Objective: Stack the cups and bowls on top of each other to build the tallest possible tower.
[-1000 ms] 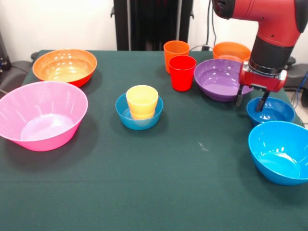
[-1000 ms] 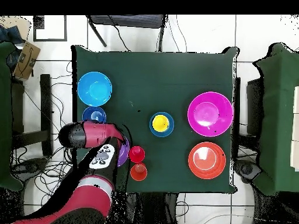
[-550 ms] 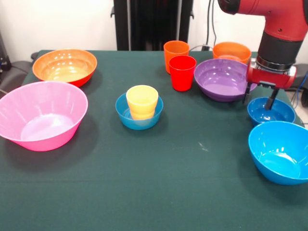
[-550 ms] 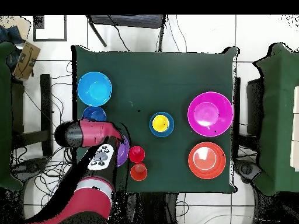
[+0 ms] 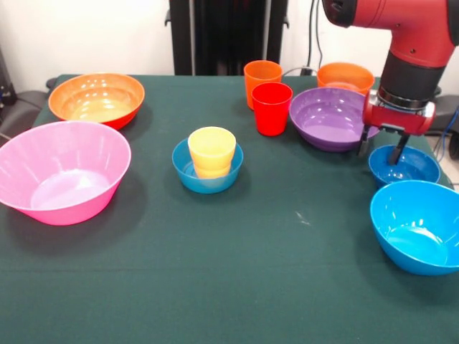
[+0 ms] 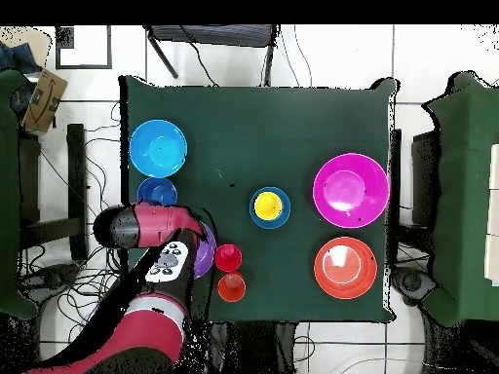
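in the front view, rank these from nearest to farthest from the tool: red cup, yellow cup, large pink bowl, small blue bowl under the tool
Measured from the tool in the front view:
1. Small blue bowl, right below the tool, one finger dipping inside its rim.
2. Red cup, toward the middle, past the purple bowl.
3. Yellow cup, mid-table, sitting in a small blue bowl.
4. Large pink bowl, at the opposite edge.

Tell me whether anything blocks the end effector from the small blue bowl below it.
Nothing visible does. The end effector hangs open at the small blue bowl's rim, one finger inside; the purple bowl sits beside it, out of the way.
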{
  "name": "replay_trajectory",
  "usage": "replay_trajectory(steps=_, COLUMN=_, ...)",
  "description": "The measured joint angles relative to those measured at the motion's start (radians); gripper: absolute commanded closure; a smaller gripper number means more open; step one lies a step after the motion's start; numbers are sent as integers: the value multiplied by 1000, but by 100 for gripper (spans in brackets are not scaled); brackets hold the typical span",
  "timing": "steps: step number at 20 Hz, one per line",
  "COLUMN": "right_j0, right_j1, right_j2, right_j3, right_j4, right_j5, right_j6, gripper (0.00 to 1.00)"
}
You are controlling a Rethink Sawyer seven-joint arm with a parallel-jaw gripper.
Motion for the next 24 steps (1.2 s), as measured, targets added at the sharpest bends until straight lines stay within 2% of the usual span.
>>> replay_trajectory(steps=10, right_j0=10, right_j1=41, right_j2=0, right_j3=-5, right_j4=1, right_j5=0, right_j6=0, gripper=0)
replay_trajectory(steps=24, right_j0=9, right_j1=39, right_j2=-2, right_j3=-6, right_j4=0, right_j5=0, right_j6=0, gripper=0)
